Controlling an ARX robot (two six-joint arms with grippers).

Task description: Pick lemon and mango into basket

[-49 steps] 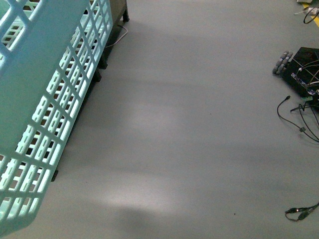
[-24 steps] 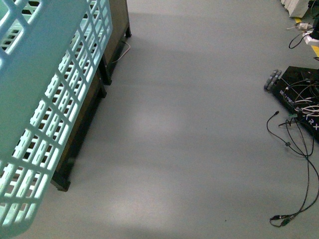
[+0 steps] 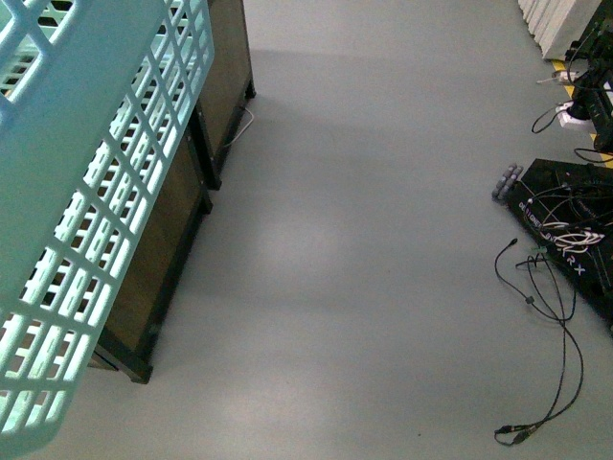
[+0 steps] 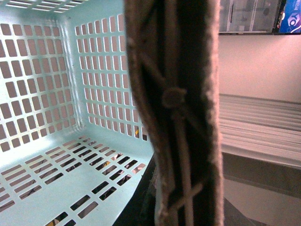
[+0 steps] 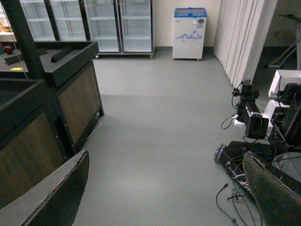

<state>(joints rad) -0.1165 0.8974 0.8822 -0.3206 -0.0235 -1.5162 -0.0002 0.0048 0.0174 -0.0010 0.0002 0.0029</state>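
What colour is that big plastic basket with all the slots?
The slotted plastic basket is light turquoise, seen best in the left wrist view.

Ahead of right claw [image 5: 164, 207]: open floor [image 5: 160, 136]. Cabinets [image 5: 77, 89] on its left, cables [image 5: 225, 193] on its right, fridges [image 5: 117, 23] far beyond. Basket [image 3: 77, 220] further left, over the cabinets.

Grey floor [image 3: 364, 240], dark wooden stands [image 3: 168, 259], loose black cables [image 3: 529, 301], glass-door fridges [image 5: 117, 23], small white freezer [image 5: 190, 33]

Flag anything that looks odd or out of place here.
The basket hangs tilted at the left of the front view, and the left wrist view shows no fruit inside it. Loose cables sprawl across the grey floor at right.
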